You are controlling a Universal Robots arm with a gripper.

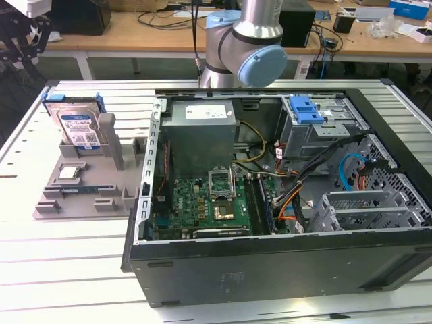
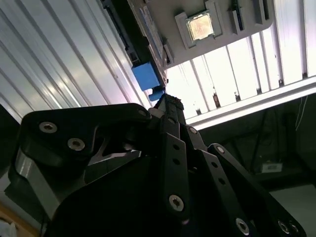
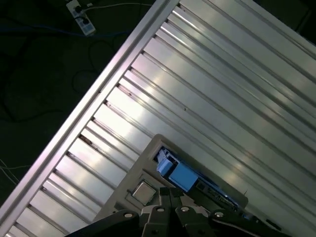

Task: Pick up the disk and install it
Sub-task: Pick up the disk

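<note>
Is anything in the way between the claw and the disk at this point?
Nothing visible. In the second wrist view the claw, still well away from the disk, lines up with its blue rail, with no object between them. In the exterior view the disk stands upright in the grey holder, top edge uncovered.

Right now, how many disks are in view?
1. The disk stands in the grey holder at the exterior view's left, beside the case. The drive cage could hide more.
</note>
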